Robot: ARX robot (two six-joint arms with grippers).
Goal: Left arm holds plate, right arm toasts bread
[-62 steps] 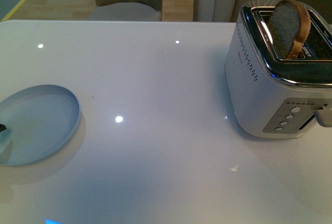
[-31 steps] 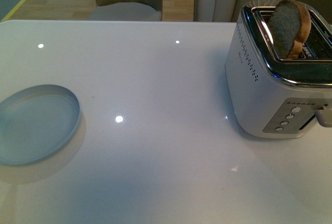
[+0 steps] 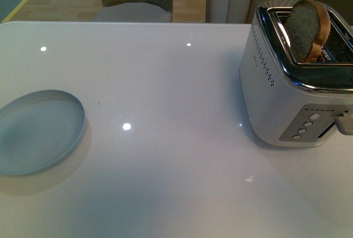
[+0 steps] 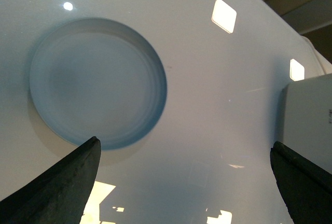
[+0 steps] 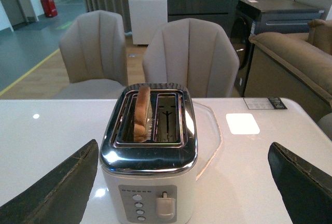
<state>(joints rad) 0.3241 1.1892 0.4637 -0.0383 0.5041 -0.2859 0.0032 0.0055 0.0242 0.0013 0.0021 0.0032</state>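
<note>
The pale blue plate (image 3: 39, 132) lies flat on the white table at its left side, with nothing on it. In the left wrist view the plate (image 4: 97, 81) sits beyond my left gripper (image 4: 184, 145), which hangs open above the table and holds nothing; one finger (image 4: 62, 182) overlaps the plate's near rim in the picture. The bread (image 3: 307, 28) stands upright in a slot of the white and chrome toaster (image 3: 276, 100) at the right. My right gripper (image 5: 182, 149) is open, set back from the toaster (image 5: 150, 182), with the bread (image 5: 141, 112) ahead of it. Neither arm shows in the front view.
The toaster's lever (image 5: 165, 206) is up, beside a column of round buttons (image 5: 138, 208). Its second slot (image 5: 167, 120) holds nothing. Two grey chairs (image 5: 189, 58) stand behind the table's far edge. A sofa (image 5: 290, 63) is off to the side.
A black fingertip of my left gripper that showed at the front view's left edge, over the plate, two seconds ago has gone out of that view. Plate, bread and toaster have not moved.
</note>
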